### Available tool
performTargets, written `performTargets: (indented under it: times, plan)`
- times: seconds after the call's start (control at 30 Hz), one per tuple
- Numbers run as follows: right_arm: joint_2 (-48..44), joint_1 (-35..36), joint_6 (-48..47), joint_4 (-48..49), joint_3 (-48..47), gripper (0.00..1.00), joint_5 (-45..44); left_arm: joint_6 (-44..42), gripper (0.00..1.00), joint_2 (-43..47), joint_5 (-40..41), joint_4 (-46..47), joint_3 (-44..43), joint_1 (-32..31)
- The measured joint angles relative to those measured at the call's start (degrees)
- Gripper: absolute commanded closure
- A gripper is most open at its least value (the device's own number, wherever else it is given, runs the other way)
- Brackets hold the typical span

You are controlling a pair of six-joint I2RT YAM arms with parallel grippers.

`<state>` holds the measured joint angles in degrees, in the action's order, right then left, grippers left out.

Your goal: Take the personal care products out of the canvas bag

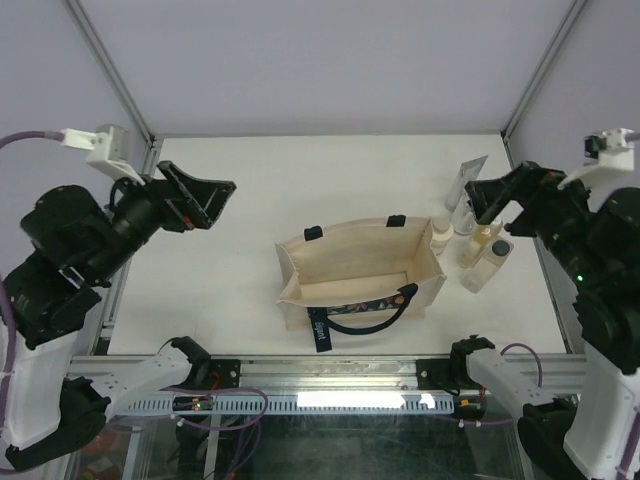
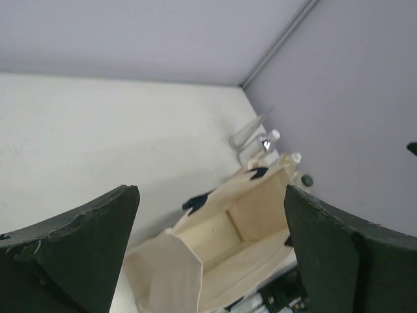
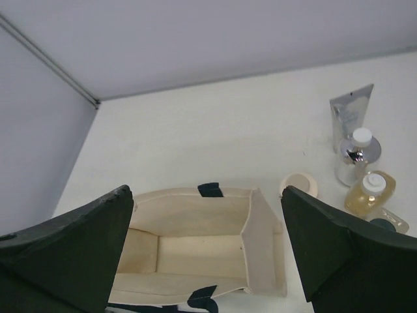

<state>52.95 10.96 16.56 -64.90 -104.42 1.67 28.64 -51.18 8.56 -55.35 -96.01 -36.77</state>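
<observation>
Beige canvas bag [image 2: 221,231] partly hides the bottles [image 2: 253,151]; left claw [image 2: 208,195], right claw [image 3: 205,192] gape empty.

Left arm [image 1: 75,240] and right arm [image 1: 600,245] raised, fingers [image 2: 71,254] spread.

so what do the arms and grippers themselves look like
Mostly black joints with white lower links on the left arm and right arm. White camera mounts at the wrists, a lilac-grey cable on the left. The left gripper and right gripper have broad dark wedge-shaped fingers.
</observation>
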Motion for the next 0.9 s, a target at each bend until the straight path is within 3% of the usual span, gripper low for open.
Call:
performTargets:
  times: [0.17,0.4,0.9]
  plan:
    - [-4.5,0.0,0.1,0.1,-4.7,0.00,3.0,-4.3,0.01,-0.9,4.7,0.7,-10.1,0.0]
    - [-10.6,0.0,1.8,2.2,-1.6,0.00,3.5,-8.6,0.01,0.9,10.8,1.9,-16.1,0.0]
    - [-8.3,0.0,2.6,4.6,0.0,0.00,3.5,-8.8,0.01,0.7,21.2,-0.6,-16.1,0.0]
